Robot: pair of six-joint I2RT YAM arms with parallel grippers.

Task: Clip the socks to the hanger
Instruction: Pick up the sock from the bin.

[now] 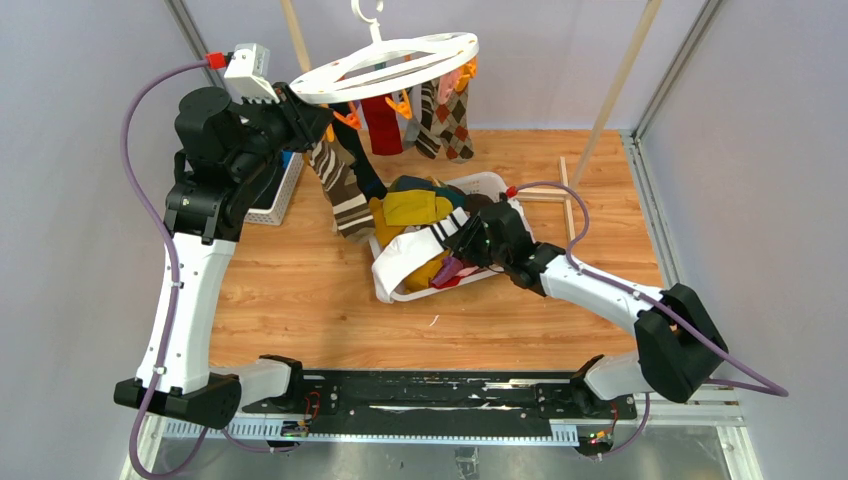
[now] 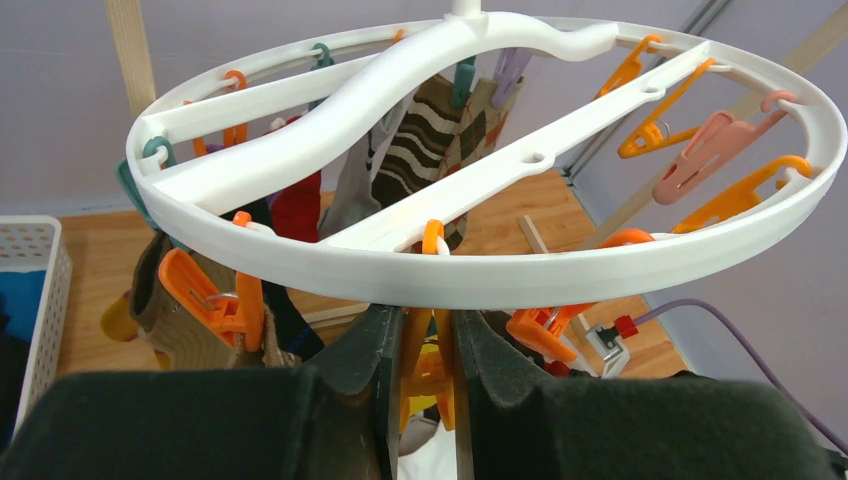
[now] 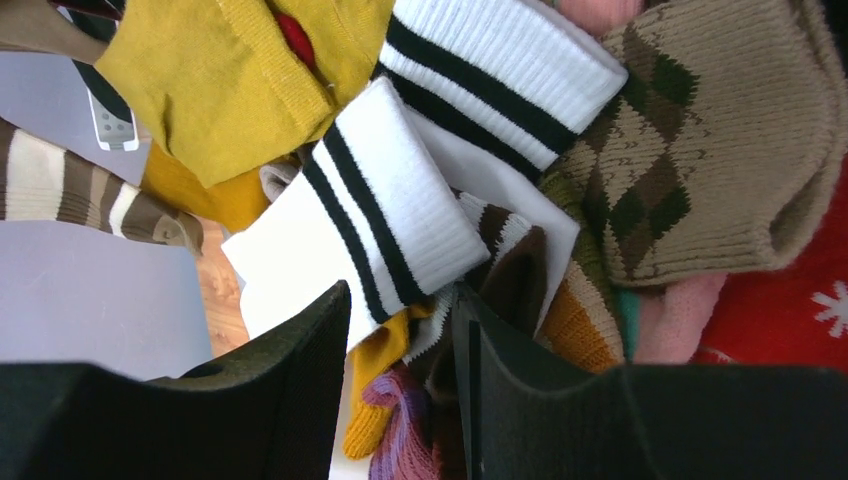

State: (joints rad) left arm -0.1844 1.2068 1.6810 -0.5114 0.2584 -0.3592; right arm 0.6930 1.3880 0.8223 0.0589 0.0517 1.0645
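Wooden table [image 1: 290, 300], socks [image 1: 415, 208], hanger [image 1: 385, 62], orange clip [image 2: 424, 372]

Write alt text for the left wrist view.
The left gripper pinches an orange clip dangling beneath the round white hanger. A brown-striped sock and a red sock hang under the ring; further orange clips line its rim.

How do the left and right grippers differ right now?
Height: left gripper is up at the hanger rim; right gripper is down in the basket.
Contents: the left is nearly closed around an orange clip; the right shows a slightly wider gap filled with socks, grip unclear.
Shared: both black, two-fingered.
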